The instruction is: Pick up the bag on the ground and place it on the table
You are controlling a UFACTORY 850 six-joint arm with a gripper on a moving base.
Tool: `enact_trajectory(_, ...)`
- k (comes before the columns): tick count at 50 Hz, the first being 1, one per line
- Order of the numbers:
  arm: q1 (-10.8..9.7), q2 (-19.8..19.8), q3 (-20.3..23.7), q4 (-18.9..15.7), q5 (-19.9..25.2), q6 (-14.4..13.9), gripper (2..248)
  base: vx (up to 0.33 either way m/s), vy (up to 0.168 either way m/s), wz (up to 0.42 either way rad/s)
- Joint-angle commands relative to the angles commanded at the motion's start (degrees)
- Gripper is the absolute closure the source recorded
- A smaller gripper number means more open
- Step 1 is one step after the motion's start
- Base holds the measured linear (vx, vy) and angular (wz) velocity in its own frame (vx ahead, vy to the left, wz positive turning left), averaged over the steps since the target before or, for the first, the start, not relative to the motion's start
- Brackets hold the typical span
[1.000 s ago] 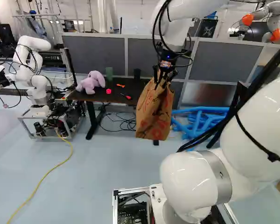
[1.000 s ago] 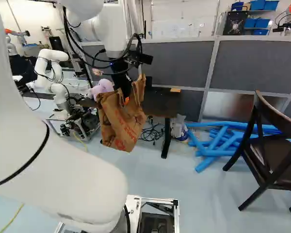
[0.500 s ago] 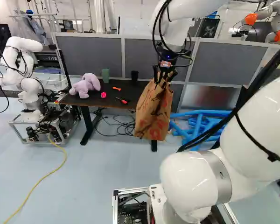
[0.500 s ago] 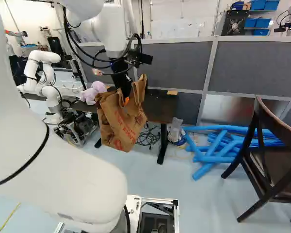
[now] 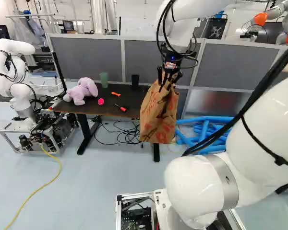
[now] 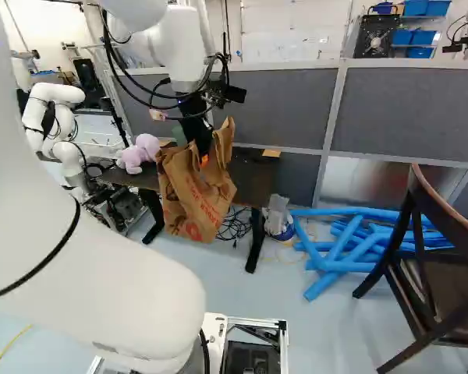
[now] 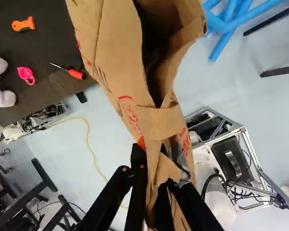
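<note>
Brown paper is hanging from the pincer (image 5: 168, 79): the bag (image 5: 158, 112) is dangling upright in front of the desk (image 5: 127, 98), covering its right end in the left base view, with its bottom showing lower than the desktop. The pincer is pinching a folded part of the bag, one finger pressing from each side, while the bag's open mouth is gaping ahead of the fingers in the wrist view. Whether the bag is touching the desk, I cannot tell. On the desk, a lilac plush toy (image 5: 81, 91) is sitting near a green cup (image 5: 103, 79), and a dark cup (image 5: 135, 81) is standing farther along. A pink object (image 5: 101, 101), an orange tool (image 5: 115, 94) and a red-handled screwdriver (image 5: 120, 108) are lying between the toy and the bag. Black cables (image 5: 122, 134) are tangling under the desk, blue tubes (image 6: 351, 245) are lying on the floor to its right in the right base view, and a dark wooden chair (image 6: 438, 209) is standing near them.
</note>
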Motion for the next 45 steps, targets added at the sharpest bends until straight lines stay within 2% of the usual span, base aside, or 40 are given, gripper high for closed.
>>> enact_trajectory(20,-1.0,-3.3,-3.0,0.0,0.0,0.0,229,0.006,-0.002,-0.001)
enact_trajectory(45,-2.0,-9.4,-8.9,-1.1,0.0,0.0,229,0.0,0.0,0.0)
